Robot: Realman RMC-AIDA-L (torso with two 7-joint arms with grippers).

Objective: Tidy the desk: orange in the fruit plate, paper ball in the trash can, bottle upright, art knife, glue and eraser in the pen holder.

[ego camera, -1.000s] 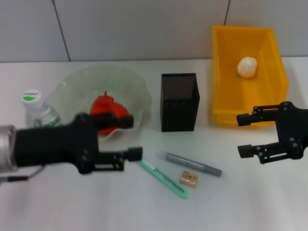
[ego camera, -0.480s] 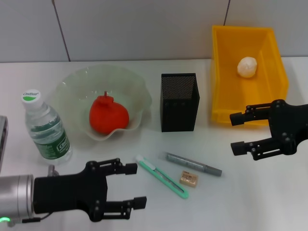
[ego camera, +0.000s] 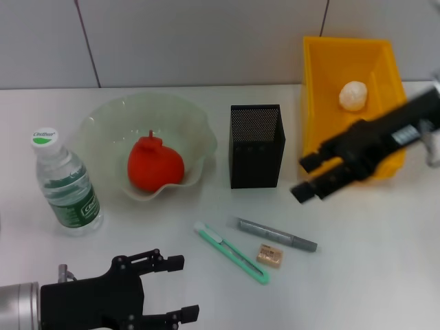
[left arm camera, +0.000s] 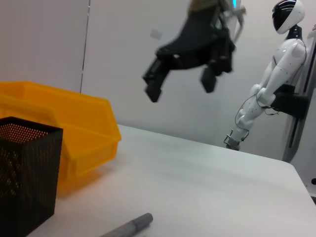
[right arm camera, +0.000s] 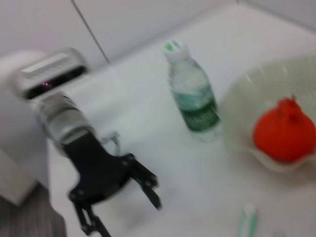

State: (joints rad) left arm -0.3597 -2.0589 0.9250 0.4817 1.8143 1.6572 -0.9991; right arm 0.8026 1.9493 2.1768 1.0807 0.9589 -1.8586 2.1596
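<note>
My right tool [ego camera: 313, 177] hangs open and empty between the pen holder [ego camera: 256, 145] and trash can [ego camera: 385, 82]. My left tool [ego camera: 175, 289], open and empty, sits low near the knife [ego camera: 230, 252], glue [ego camera: 275, 234] and eraser [ego camera: 269, 256] on the desk [ego camera: 357, 261].

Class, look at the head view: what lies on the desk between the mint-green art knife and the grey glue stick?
In the head view, the eraser lies on the table between the art knife and the glue, near the knife's nearer end, touching neither.
</note>
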